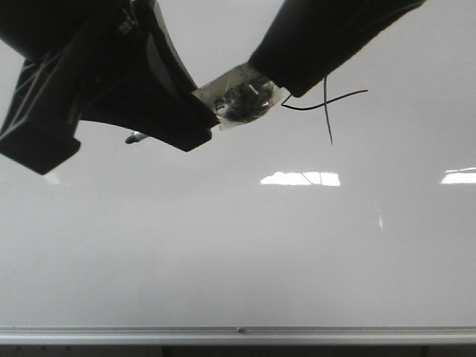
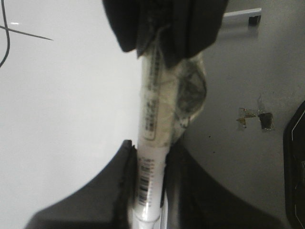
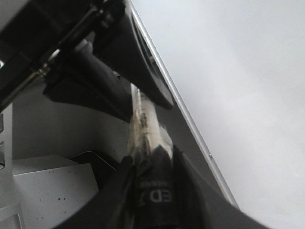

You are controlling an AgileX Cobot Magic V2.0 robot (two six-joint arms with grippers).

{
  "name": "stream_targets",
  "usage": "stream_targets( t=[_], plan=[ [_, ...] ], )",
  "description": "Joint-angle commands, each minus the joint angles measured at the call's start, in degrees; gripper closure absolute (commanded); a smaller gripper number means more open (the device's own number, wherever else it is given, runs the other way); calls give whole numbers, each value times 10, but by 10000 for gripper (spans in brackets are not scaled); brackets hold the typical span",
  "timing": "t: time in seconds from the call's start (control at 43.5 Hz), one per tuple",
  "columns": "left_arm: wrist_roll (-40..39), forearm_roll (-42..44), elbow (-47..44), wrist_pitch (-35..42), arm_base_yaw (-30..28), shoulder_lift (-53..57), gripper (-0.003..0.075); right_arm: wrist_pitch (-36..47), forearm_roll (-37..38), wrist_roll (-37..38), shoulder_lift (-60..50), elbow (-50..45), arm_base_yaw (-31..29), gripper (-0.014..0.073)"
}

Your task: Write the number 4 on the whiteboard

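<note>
Near whiteboard (image 1: pixel 238 253) upper right edge: number 4 (image 1: pixel 327 104) drawn, partly hidden by right arm. Left fingers (image 2: pixel 150 191) clamp white marker (image 2: pixel 151 143); right fingers (image 3: pixel 152 186) clamp its dark cap (image 3: pixel 155 191)

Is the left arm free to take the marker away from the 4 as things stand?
Probably not yet: both the left gripper and the right gripper are closed on the marker, end to end, near the number 4.

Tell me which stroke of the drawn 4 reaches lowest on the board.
The vertical stem of the number 4: it runs below the curved crossbar, ending lowest on the whiteboard.
</note>
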State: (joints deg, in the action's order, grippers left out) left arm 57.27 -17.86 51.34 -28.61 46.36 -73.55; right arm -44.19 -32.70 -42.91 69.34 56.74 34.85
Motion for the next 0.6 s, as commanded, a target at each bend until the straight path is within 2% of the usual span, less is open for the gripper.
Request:
stream_targets(
  t=[0.0, 0.046, 0.115, 0.253, 0.299, 0.368, 0.575],
  plan=[
    [-13, -16, 18, 40, 0, 13, 741, 22, -28, -3, -16, 19, 1, 645],
    [-13, -16, 18, 40, 0, 13, 741, 24, -28, -3, -16, 19, 1, 607],
    [-13, -16, 18, 40, 0, 13, 741, 29, -28, -3, -16, 19, 1, 498],
    [-13, -16, 18, 40, -7, 13, 741, 44, -28, -3, -21, 19, -2, 190],
    [-14, -16, 18, 39, -15, 13, 741, 51, -28, -2, -28, 19, -7, 130],
    [-29, -16, 18, 37, -43, 13, 741, 59, -27, 2, -46, 19, -24, 111],
    [-82, -16, 6, 30, -200, 37, 740, 82, -27, 33, -154, -34, -138, 111]
  ],
)
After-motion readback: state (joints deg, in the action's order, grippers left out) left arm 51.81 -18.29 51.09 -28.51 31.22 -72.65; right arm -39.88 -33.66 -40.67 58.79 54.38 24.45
